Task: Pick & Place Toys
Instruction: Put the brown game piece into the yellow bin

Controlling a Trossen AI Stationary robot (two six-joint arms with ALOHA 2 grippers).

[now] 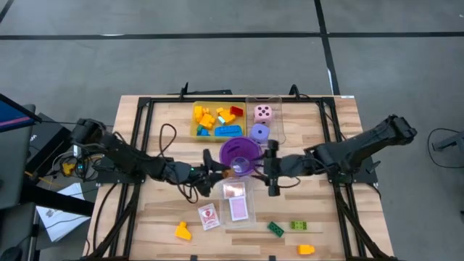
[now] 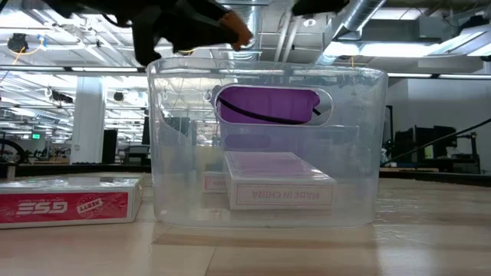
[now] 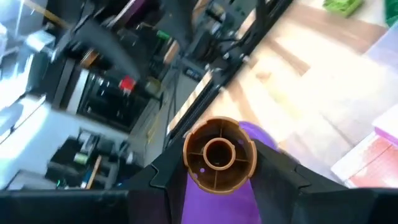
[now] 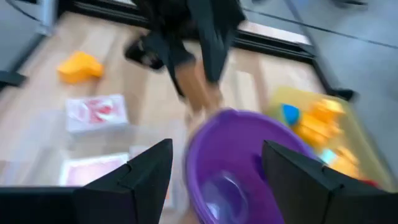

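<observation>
The purple translucent cup (image 1: 239, 154) stands mid-table, mouth up, with an orange-tan round piece (image 3: 217, 155) at its left side. My left gripper (image 1: 226, 168) reaches in from the left and is shut on that piece. My right gripper (image 1: 272, 168) is open just right of the cup, and in its wrist view its fingers (image 4: 149, 171) stand wide on either side of the cup (image 4: 249, 162). Bricks lie in the yellow tray (image 1: 196, 134) and loose near the front edge. A pink die (image 1: 263, 112) and a purple die (image 1: 259, 132) sit in the far clear tray. My left gripper pinches the orange-tan round piece (image 3: 219, 182) between its two fingers, coming nearly level from the table's left. Purple plastic (image 3: 214, 202) shows right under the piece. From the right wrist view an orange stem (image 4: 199, 87) runs from those fingers to the cup's rim. Whether the cup rests on the table, I cannot tell.
A clear tray (image 1: 238, 199) with a pink card box (image 2: 280, 184) stands just near of the cup. A white-red card box (image 1: 209, 216), a yellow brick (image 1: 183, 230), two green bricks (image 1: 275, 229) and an orange brick (image 1: 306, 249) lie toward the front edge.
</observation>
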